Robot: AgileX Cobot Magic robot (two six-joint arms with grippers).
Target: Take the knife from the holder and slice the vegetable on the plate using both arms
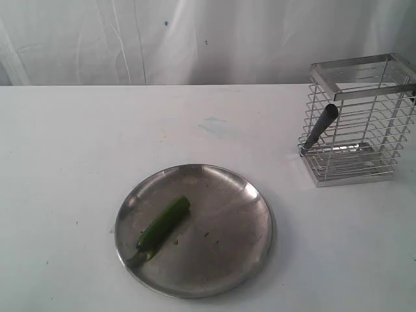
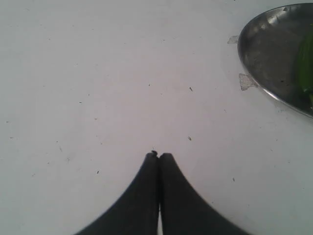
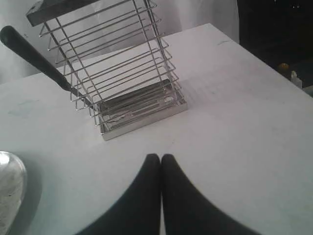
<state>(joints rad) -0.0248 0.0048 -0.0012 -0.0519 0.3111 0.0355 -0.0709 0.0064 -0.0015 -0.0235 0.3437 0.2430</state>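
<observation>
Green vegetable (image 1: 164,224), silver plate (image 1: 247,195), chrome holder (image 1: 383,117), grey-handled knife (image 1: 321,127).

left hand (image 2: 158,155): fingers pressed together, empty | right hand (image 3: 160,156): same

Before me lies a white table (image 1: 58,149), its matte top flecked with tiny dark specks and marked by a faint bluish smear (image 1: 218,127) toward the back. Behind it a white cloth (image 1: 195,39) hangs in soft folds. From my right wrist, the room (image 3: 274,29) beyond one table edge is dark. The light is even, the shadows soft.
</observation>
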